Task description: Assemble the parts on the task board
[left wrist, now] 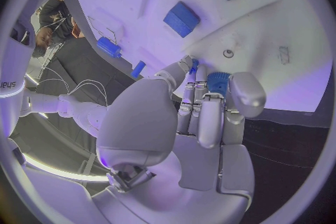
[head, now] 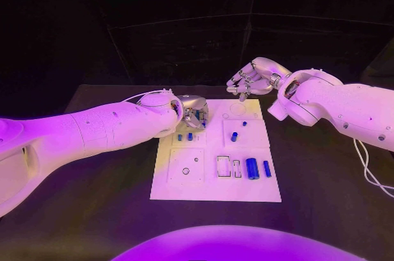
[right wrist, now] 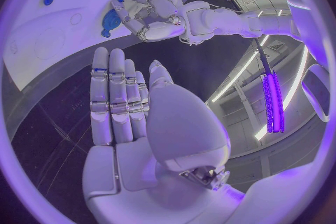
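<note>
The white task board [head: 215, 184] lies in the middle of the black table. My left hand [head: 193, 113] hovers low over the board's far left corner and pinches a small blue peg [left wrist: 218, 82] between thumb and fingers; a round blue part [right wrist: 110, 21] shows beside that hand [right wrist: 150, 15] in the right wrist view. My right hand [head: 252, 78] hangs above the board's far edge, its fingers [right wrist: 112, 95] bent and holding nothing. Loose blue parts lie on the board: two small ones [head: 185, 137] near the left hand, a peg [head: 234, 137] mid-board, and a thick cylinder [head: 252, 168] beside a thin bar [head: 267, 168].
The board has empty slots [head: 223, 166] and a round hole [head: 185, 171] in its near half. A white cable [head: 367, 170] trails on the table at the right. Bare black table surrounds the board on all sides.
</note>
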